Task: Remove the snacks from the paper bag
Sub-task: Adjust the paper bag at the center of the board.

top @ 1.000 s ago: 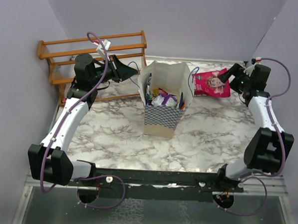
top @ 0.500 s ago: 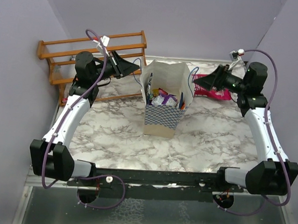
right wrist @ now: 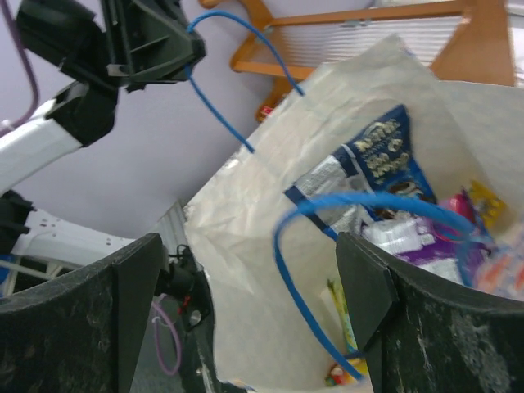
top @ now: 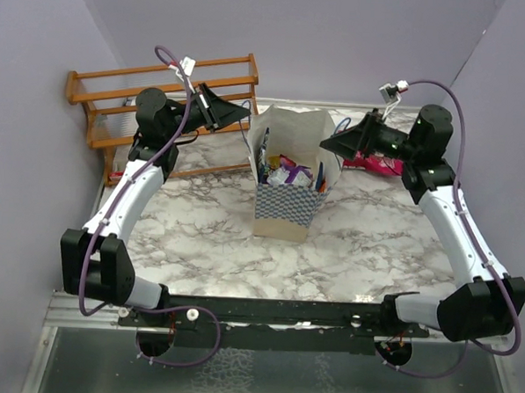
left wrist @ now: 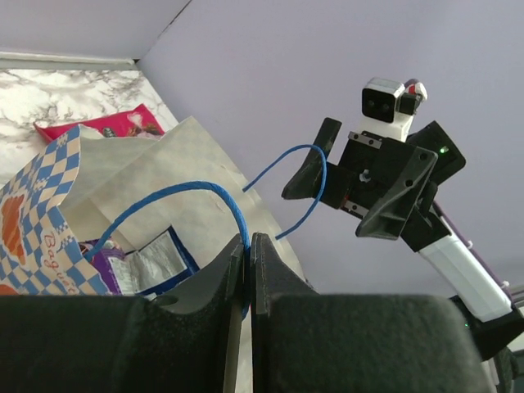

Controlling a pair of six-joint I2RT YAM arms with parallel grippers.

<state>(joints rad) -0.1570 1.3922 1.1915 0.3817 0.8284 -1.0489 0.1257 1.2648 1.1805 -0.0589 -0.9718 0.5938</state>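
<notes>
Left gripper (left wrist: 248, 242): pinched on paper bag (top: 285, 206) handle (left wrist: 176, 189); to be held taut.
Right gripper (right wrist: 250, 270): spread wide; to be closed on the bag's other handle.

paper bag (top: 284, 211) mid-table (top: 365, 246), snacks (top: 290, 173) inside it, wooden rack (top: 101, 87) behind-left, one packet (top: 380, 166) behind-right

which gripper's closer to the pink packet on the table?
Right. The right gripper, open at the bag's right rim, has the pink packet just under its wrist. The left gripper is on the bag's other side, shut on a blue handle.
</notes>
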